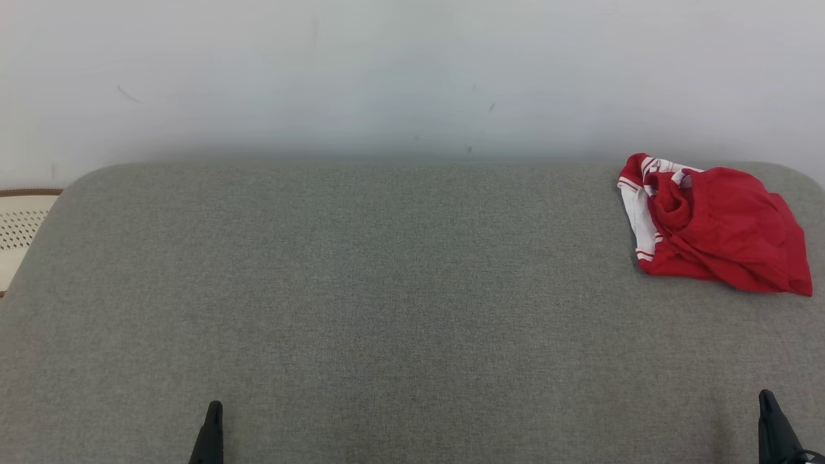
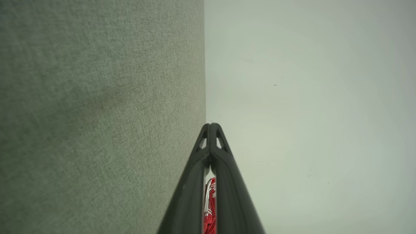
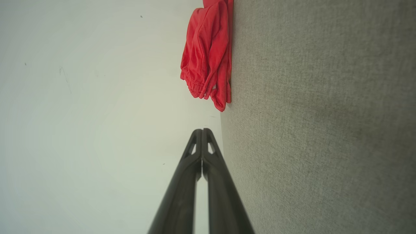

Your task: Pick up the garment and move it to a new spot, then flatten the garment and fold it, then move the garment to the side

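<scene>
A crumpled red garment (image 1: pixel 715 225) with white trim lies bunched at the far right of the grey fabric surface (image 1: pixel 387 290). My left gripper (image 1: pixel 213 412) pokes up at the lower left, shut and holding nothing, far from the cloth. At the lower right my right gripper (image 1: pixel 767 403) is also shut and holds nothing, well short of the garment. In the right wrist view the garment (image 3: pixel 208 55) sits beyond my closed right gripper (image 3: pixel 202 130). In the left wrist view a red sliver of garment (image 2: pixel 210 208) shows through the gap lower down between the fingers of my left gripper (image 2: pixel 210 125), whose tips are pressed together.
A pale wall (image 1: pixel 412 77) rises behind the grey surface. A cream perforated object (image 1: pixel 19 225) sits past the surface's rounded left edge. The surface's right edge runs close to the garment.
</scene>
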Robot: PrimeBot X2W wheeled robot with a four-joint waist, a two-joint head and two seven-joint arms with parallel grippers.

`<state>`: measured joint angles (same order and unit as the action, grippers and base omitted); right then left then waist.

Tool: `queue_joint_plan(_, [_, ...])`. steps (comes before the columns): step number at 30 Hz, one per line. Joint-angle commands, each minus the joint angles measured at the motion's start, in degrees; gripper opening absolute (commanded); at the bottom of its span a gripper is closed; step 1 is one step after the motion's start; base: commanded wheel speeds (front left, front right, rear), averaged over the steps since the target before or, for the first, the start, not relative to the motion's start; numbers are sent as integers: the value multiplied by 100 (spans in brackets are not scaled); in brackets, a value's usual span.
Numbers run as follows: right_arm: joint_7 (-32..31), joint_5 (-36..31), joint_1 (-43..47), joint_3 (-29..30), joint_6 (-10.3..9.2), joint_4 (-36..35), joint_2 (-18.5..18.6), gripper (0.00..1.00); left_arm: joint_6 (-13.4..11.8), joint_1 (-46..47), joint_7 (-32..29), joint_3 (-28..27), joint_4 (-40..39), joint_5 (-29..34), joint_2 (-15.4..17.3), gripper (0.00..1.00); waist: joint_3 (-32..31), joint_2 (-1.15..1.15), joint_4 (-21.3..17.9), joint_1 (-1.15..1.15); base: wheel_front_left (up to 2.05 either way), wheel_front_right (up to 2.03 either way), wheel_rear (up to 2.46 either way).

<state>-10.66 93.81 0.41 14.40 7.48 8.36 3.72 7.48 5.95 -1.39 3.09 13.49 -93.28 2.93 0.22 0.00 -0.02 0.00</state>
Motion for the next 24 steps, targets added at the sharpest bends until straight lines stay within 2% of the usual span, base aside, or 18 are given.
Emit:
queue_joint_plan(1, [-35,-12,-60,15,2,1,-17,0,15,27,3,-9,22,-14,-1,0,0,0,0,0,0,0,0])
queue_joint_plan(24, [-50,-41,-64,44,2,4,-38,0,15,26,0,-11,22,-11,-3,0,0,0,0,0,0,0,0])
